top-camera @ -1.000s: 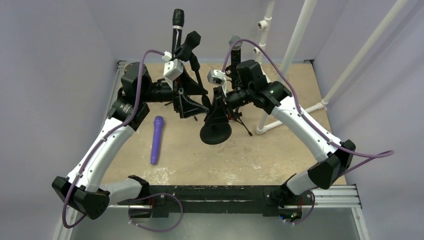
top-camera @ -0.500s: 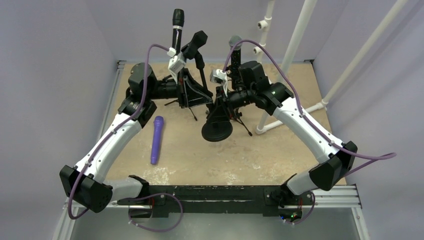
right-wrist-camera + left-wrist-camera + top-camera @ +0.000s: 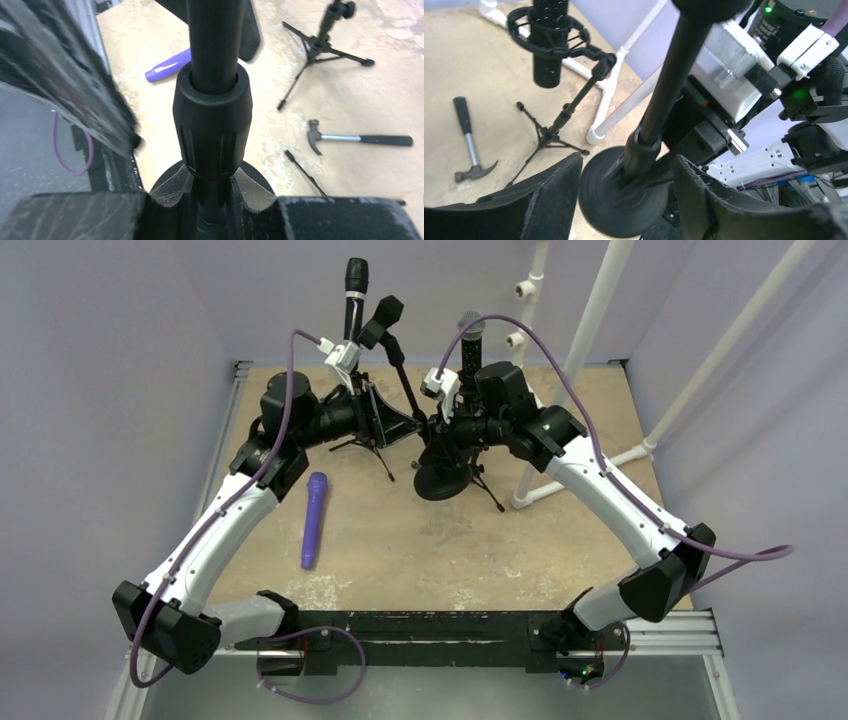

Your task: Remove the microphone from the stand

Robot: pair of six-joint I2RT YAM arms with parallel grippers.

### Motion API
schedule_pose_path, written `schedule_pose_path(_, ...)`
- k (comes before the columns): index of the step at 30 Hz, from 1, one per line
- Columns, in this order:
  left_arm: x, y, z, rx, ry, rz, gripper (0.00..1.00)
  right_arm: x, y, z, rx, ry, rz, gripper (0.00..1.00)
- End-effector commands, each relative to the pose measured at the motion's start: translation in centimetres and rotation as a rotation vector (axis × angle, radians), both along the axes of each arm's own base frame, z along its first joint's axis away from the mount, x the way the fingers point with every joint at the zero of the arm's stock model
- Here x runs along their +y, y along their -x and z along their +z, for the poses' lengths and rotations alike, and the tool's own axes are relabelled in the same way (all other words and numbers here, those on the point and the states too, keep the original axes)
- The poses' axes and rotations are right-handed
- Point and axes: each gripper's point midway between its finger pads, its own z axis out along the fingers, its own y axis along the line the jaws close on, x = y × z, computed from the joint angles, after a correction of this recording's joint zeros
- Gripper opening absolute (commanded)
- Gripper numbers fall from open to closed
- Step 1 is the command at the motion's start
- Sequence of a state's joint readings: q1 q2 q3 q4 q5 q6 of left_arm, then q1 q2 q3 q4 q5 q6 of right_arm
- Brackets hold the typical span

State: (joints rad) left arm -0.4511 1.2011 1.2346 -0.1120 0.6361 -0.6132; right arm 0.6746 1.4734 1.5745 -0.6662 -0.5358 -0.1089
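Observation:
The black stand has a round base point(image 3: 443, 480) and a thin pole point(image 3: 405, 380) that leans left. The clip at the pole's top is empty. My right gripper point(image 3: 440, 435) is shut on the pole just under its ribbed collar point(image 3: 212, 125), and in the right wrist view the right gripper point(image 3: 212, 185) has a pad on each side of the pole. My left gripper point(image 3: 410, 423) is open beside the pole. In the left wrist view the left gripper point(image 3: 628, 160) frames the base point(image 3: 624, 200) without touching it.
A purple microphone point(image 3: 315, 518) lies on the table at the left. Behind stand a black microphone in a shock mount on a tripod point(image 3: 549, 40), a silver-headed microphone point(image 3: 470, 325), a hammer point(image 3: 360, 139) and white pipes point(image 3: 600, 300).
The left gripper closed and has opened again while moving toward the back. The stand's base has moved back and a little right with the right gripper, and the pole leans further left.

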Motion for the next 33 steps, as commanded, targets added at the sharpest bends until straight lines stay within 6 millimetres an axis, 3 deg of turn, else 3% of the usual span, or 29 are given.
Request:
schedule_pose_path(1, 1.7, 0.6, 2.0, -0.074, -0.024, 0.048, 0.71, -0.7, -1.5, 3.6, -0.136, -0.043, -0.03, 0.0)
schedule_pose_path(7, 1.9, 2.8, 2.4, -0.286, -0.098, -0.093, 0.83, 0.1, 2.1, 4.0, -0.086, -0.108, 0.152, 0.0)
schedule_pose_path(12, 1.1, 4.4, 2.3, -0.453, -0.105, -0.246, 0.85, 0.5, 6.6, 5.2, 0.012, -0.221, 0.371, 0.0)
schedule_pose_path(18, 0.3, 5.3, 2.7, -0.546, -0.039, -0.359, 0.83, 0.3, 8.8, 6.0, 0.085, -0.287, 0.481, 0.0)
schedule_pose_path(21, -0.2, 5.4, 3.0, -0.536, 0.003, -0.391, 0.76, 0.3, 9.1, 5.9, 0.1, -0.298, 0.494, 0.0)
schedule_pose_path(28, -1.0, 5.1, 2.9, -0.457, 0.077, -0.415, 0.49, 0.3, 8.4, 5.3, 0.088, -0.278, 0.449, 0.0)
schedule_pose_path(33, -1.1, 4.2, 2.3, -0.389, 0.105, -0.361, 0.2, 0.3, 5.8, 4.2, 0.037, -0.212, 0.316, 0.0)
